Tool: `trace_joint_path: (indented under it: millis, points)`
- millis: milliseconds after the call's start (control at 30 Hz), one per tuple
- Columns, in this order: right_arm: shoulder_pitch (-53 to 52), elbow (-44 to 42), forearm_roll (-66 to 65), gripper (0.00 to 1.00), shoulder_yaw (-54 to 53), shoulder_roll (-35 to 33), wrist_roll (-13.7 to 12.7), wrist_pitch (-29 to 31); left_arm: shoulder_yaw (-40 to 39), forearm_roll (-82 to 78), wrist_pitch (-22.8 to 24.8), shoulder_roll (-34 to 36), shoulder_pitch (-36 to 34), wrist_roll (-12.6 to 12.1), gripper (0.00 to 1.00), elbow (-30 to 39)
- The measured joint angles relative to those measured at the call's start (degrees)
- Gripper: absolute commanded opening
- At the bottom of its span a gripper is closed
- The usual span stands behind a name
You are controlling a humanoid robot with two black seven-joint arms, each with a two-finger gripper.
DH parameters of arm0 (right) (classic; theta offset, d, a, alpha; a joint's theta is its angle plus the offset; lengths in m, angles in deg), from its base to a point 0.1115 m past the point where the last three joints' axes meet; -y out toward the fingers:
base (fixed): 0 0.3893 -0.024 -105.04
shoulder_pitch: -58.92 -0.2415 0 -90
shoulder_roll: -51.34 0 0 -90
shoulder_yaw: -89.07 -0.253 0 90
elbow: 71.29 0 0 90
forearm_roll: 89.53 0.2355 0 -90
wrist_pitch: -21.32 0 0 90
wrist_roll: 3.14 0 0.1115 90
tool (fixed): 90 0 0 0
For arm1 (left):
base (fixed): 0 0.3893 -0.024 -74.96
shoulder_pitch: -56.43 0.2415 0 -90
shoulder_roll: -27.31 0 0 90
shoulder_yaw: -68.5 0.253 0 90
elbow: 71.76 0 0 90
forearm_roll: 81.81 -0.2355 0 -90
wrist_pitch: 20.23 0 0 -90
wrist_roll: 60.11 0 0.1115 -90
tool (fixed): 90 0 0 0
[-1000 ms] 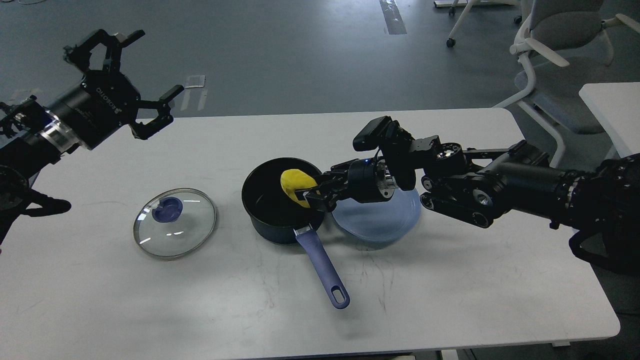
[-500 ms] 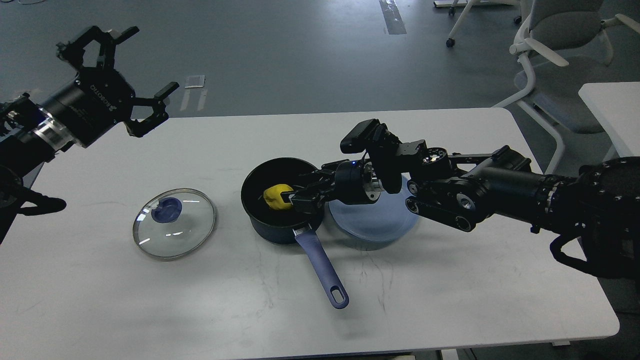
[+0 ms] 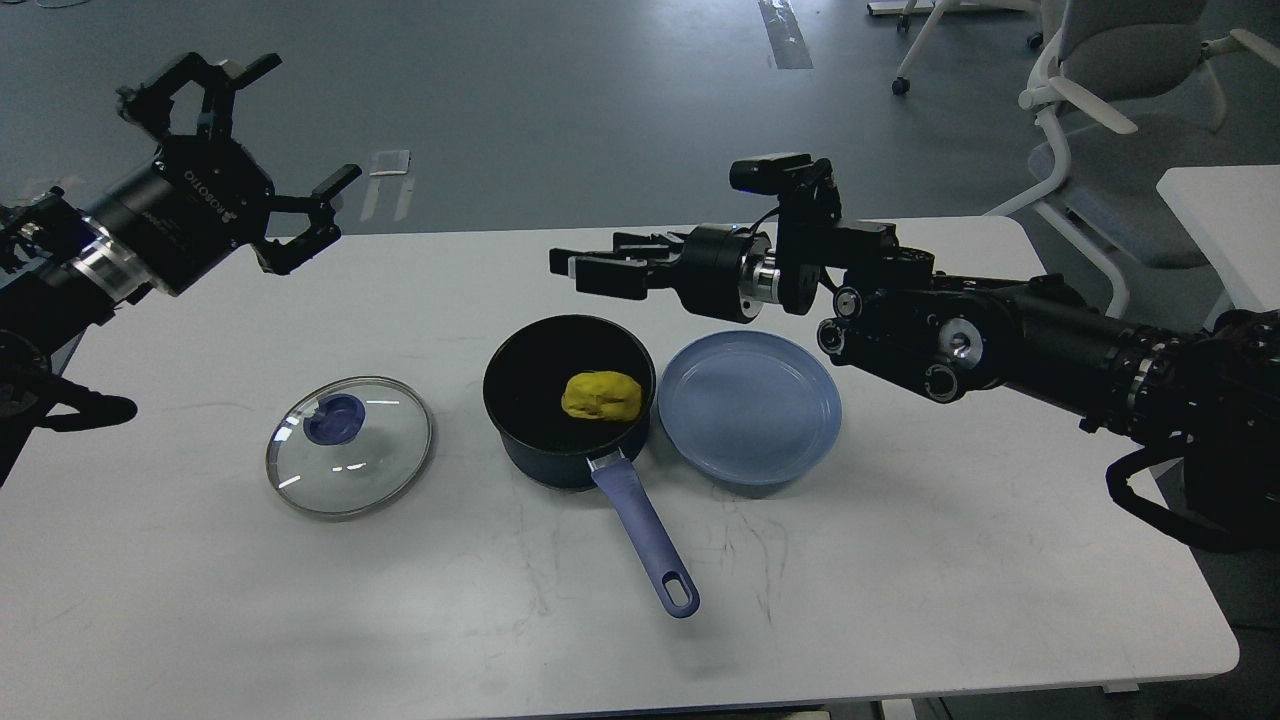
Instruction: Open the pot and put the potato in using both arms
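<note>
The dark pot with a blue handle stands uncovered at the middle of the white table. The yellow potato lies inside it. The glass lid with a blue knob lies flat on the table left of the pot. My right gripper hangs above and behind the pot, empty, its fingers slightly apart. My left gripper is open and empty, raised over the table's far left corner.
An empty blue plate sits right of the pot, touching it. The pot's handle points toward the table's front edge. An office chair and another white table stand at the far right.
My right gripper let go of the potato inside the pot, then rose up and back, away from the pot. The left arm barely moved.
</note>
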Motion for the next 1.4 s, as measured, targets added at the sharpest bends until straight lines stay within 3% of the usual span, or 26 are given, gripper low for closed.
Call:
trace_joint_path:
  millis: [200, 367, 500, 633, 833, 1033, 1400]
  points:
    - [0.2, 1.1, 25.0, 1.00, -5.6, -3.7, -2.3, 1.7, -0.5, 0.0, 0.0, -1.9, 0.1, 1.3, 0.98, -0.3]
    - [3.5, 3.5, 43.7, 1.00, -13.6, -7.4, -3.4, 7.9, -0.5, 0.0, 0.0, -4.7, 0.3, 1.4, 0.98, -0.9]
    - [7.0, 4.4, 51.6, 1.00, -18.9, -8.0, -7.0, 9.0, -0.5, -0.2, -1.4, -8.4, 0.9, 1.4, 0.98, -1.9]
    - [10.0, 4.7, 53.1, 1.00, -22.0, -7.8, -10.5, 7.1, -0.5, -2.7, -3.6, -13.5, 1.0, 1.4, 0.98, -5.7]
    - [12.0, 4.8, 53.2, 1.00, -22.5, -6.7, -12.9, 2.5, -0.6, -8.3, -4.9, -19.6, 1.0, 1.5, 0.98, -12.4]
    - [13.7, 4.9, 53.2, 1.00, -22.5, -4.3, -13.7, -0.1, -0.4, -8.9, -5.0, -21.2, 1.3, 1.5, 0.98, -13.9]
    - [15.5, 6.5, 53.0, 1.00, -22.5, -3.5, -13.2, 0.3, -0.4, -8.9, -5.0, -19.8, 2.6, 1.4, 0.98, -13.9]
